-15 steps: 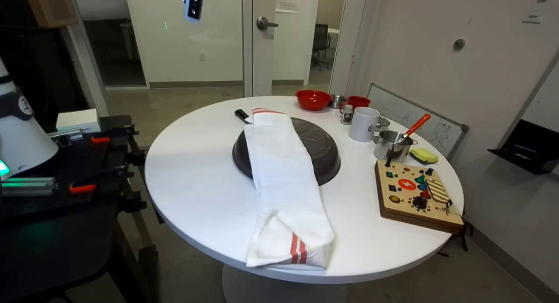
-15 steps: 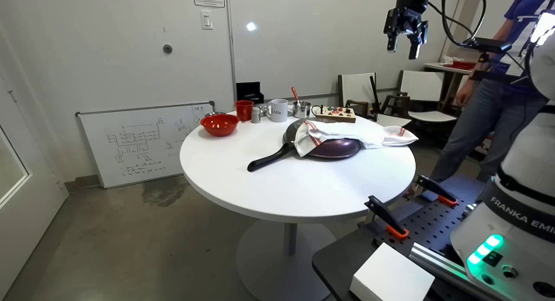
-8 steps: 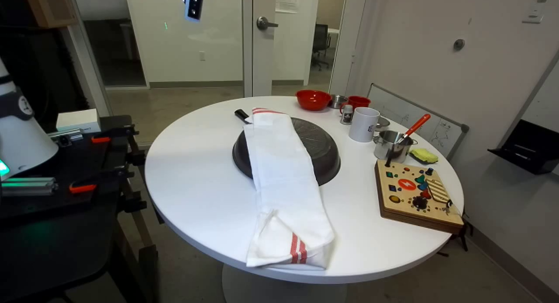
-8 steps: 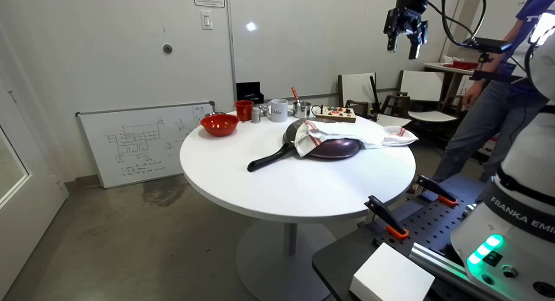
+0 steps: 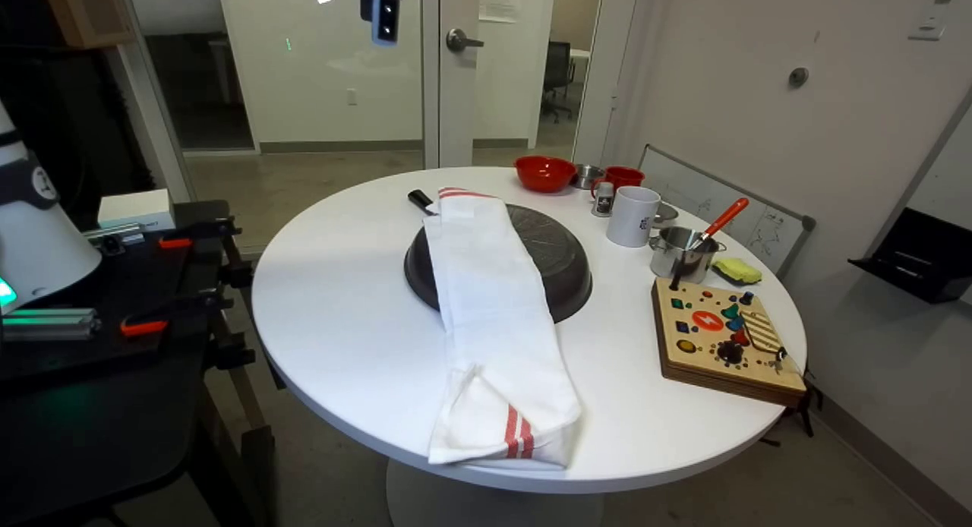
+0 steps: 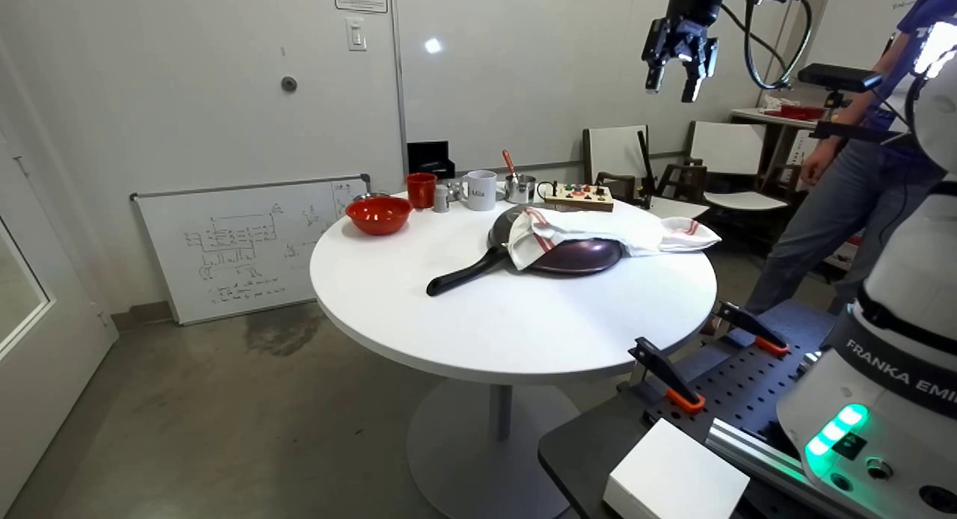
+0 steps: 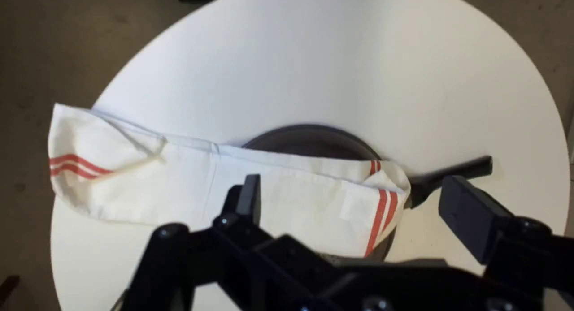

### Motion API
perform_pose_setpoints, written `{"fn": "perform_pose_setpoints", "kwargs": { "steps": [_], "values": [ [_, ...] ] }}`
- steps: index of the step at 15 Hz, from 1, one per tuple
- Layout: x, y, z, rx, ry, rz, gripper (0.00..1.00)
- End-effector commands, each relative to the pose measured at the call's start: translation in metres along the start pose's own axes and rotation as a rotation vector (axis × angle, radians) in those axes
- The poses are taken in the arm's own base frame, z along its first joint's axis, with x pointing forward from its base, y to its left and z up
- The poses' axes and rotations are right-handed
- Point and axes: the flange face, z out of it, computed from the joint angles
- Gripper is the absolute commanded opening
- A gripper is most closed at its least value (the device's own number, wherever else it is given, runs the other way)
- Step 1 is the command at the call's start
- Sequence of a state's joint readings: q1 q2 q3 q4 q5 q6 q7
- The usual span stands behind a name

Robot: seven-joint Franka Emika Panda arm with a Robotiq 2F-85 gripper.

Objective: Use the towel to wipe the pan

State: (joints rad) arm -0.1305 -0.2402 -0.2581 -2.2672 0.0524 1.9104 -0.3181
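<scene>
The towel (image 5: pixel 493 284), white with red stripes at both ends, lies lengthwise across the dark pan (image 5: pixel 558 254) in both exterior views. One end of the towel (image 6: pixel 598 223) is near the pan's black handle (image 6: pixel 467 274); the other lies on the table near its edge. The pan (image 6: pixel 576 259) looks bottom up and is partly hidden by the towel. My gripper (image 6: pixel 671 91) is open and empty, high above the table. In the wrist view the gripper (image 7: pixel 356 201) stands over the striped end of the towel (image 7: pixel 305 199), its fingers (image 7: pixel 471 217) wide apart.
On the round white table (image 5: pixel 342 322) stand a red bowl (image 5: pixel 544 175), a red mug (image 5: pixel 624 178), a white mug (image 5: pixel 633 217), a shaker (image 5: pixel 603 199), a steel pot (image 5: pixel 672 255) with a red-handled utensil, a sponge (image 5: pixel 736 270) and a wooden knob board (image 5: pixel 721 341).
My gripper has moved sideways over the table, toward the pan, still high up and open. The towel and pan have not moved. The person in the background has shifted slightly.
</scene>
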Motion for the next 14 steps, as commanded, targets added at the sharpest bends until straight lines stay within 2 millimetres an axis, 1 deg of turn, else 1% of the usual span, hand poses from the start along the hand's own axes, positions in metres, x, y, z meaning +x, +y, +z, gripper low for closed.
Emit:
{"fn": "perform_pose_setpoints", "kwargs": {
  "steps": [1,2,4,5,7,8,9,10,12,14],
  "values": [
    [0.022,-0.046,0.022,-0.021,0.119,-0.062,1.0],
    [0.029,-0.062,0.03,-0.015,0.138,-0.092,1.0],
    [0.043,-0.101,0.055,-0.01,0.145,-0.136,1.0],
    [0.049,-0.116,0.069,-0.015,0.142,-0.148,1.0],
    [0.06,-0.138,0.098,-0.022,0.116,-0.173,1.0],
    [0.065,-0.143,0.113,-0.043,0.103,-0.178,1.0],
    [0.07,-0.146,0.126,-0.077,0.103,-0.171,1.0],
    [0.076,-0.144,0.137,-0.094,0.103,-0.163,1.0],
    [0.09,-0.13,0.158,-0.128,0.115,-0.113,1.0],
    [0.104,-0.107,0.177,-0.134,0.119,-0.04,1.0]
  ]
}}
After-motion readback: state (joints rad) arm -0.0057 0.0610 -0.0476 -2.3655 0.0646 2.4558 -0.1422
